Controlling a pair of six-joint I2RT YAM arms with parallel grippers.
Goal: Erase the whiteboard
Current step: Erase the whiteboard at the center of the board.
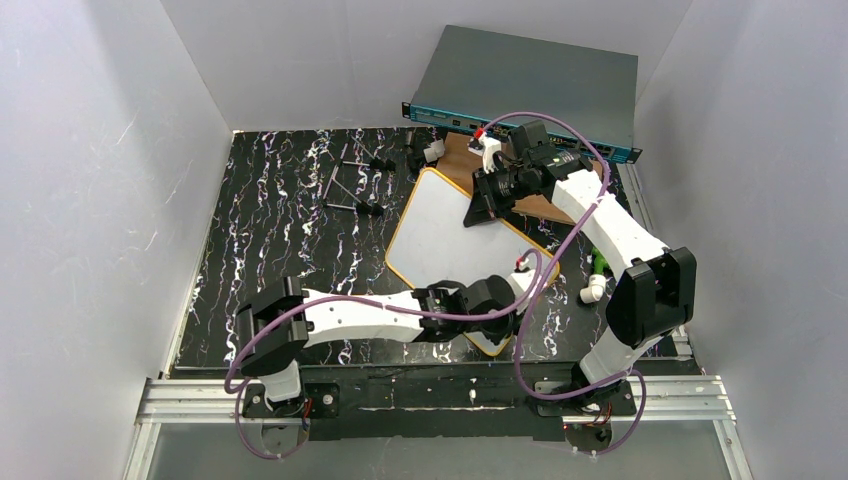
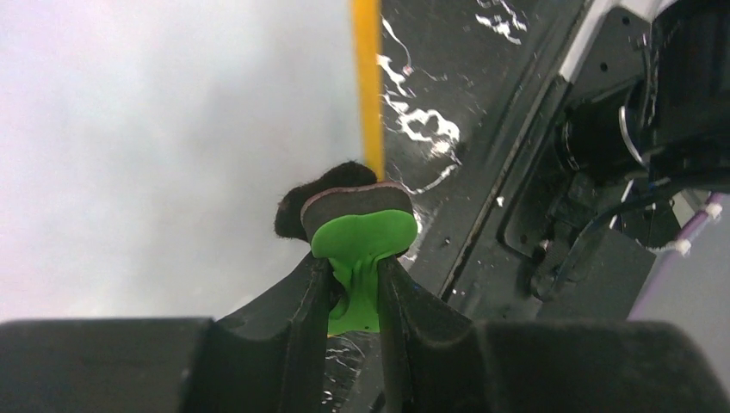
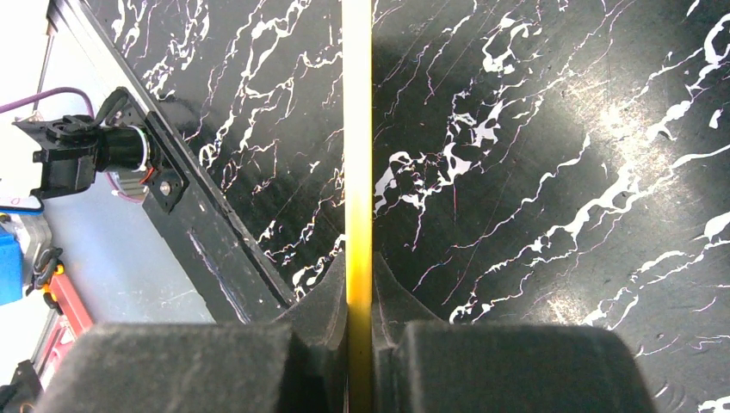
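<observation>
Right pincer is clamped tight on the yellow frame of the white rectangular whiteboard, mid black marbled bench, presumably so it won't slide. Left pincer nips the green-handled dark felt eraser by its stem, pad at the board's edge, set to wipe.

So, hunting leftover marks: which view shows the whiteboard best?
Top external: nearly the whole whiteboard face shows. Left wrist gives a blurred patch by the eraser; right wrist only the yellow rim, edge-on in the right gripper.
</observation>
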